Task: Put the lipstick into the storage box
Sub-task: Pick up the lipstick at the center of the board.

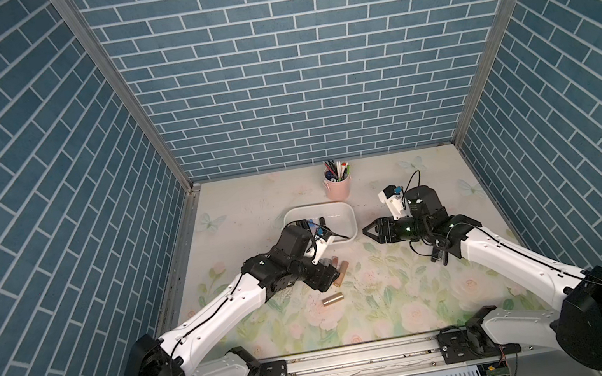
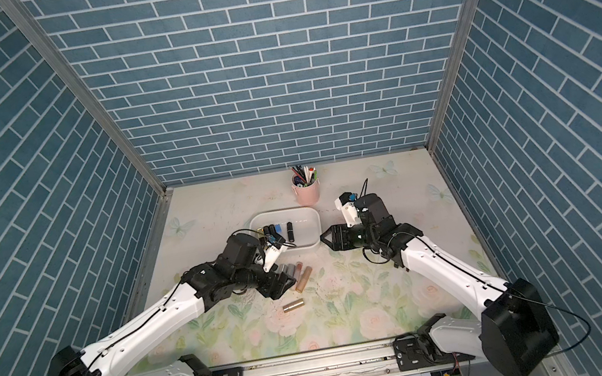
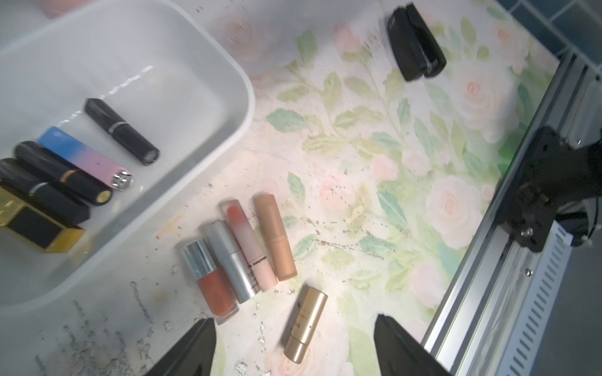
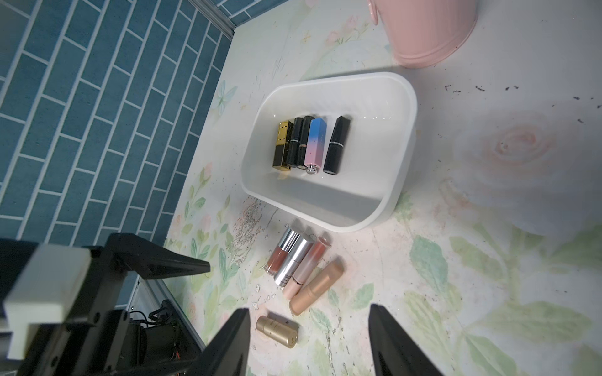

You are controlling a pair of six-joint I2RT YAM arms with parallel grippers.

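Left gripper (image 3: 293,320) and right gripper (image 4: 308,320): jaws spread, nothing held. Box (image 4: 325,203) holds five lipsticks (image 4: 312,143). Five loose lipsticks (image 4: 303,273) lie on the table (image 4: 488,260), just near of the box.

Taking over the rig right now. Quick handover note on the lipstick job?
Left gripper: open, empty, over the table by the loose lipsticks.
Right gripper: open, empty, beside the storage box.
Done: five in the box: gold-and-black lipstick, two black tubes, blue-pink lipstick, lone black lipstick.
Left: five on the table near the box: red gloss, silver tube, pink tube and tan tube in a row; gold lipstick apart from them.
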